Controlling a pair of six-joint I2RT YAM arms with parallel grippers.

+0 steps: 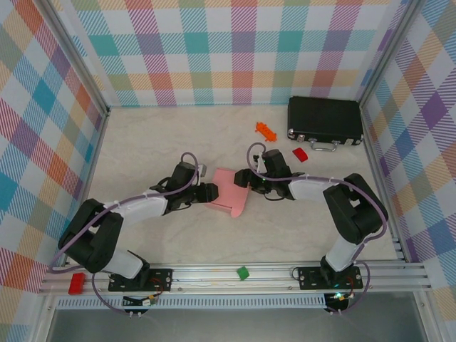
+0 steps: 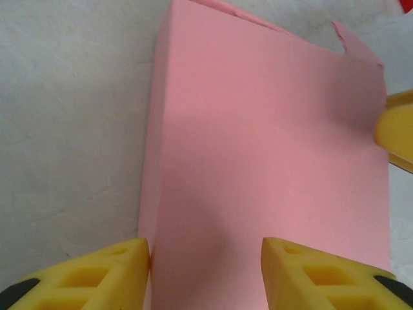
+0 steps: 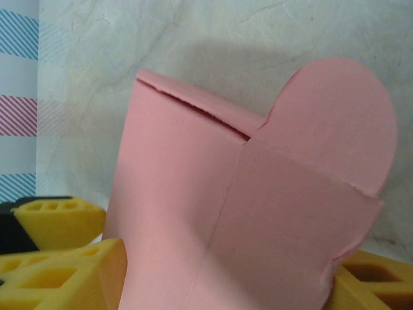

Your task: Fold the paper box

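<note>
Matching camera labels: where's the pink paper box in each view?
Top external: pink paper box mid-table, just below picture centre.
Left wrist: it spans the centre and right, top to bottom.
Right wrist: it stands from centre to the bottom edge.
Shared landmark: the cream table beneath it, at left and along the top.

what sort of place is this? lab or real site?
Probably a lab test cell: plaid walls box in the table, the left arm and right arm bolt onto an aluminium rail, and a black case and pink paper box serve as props.
</note>
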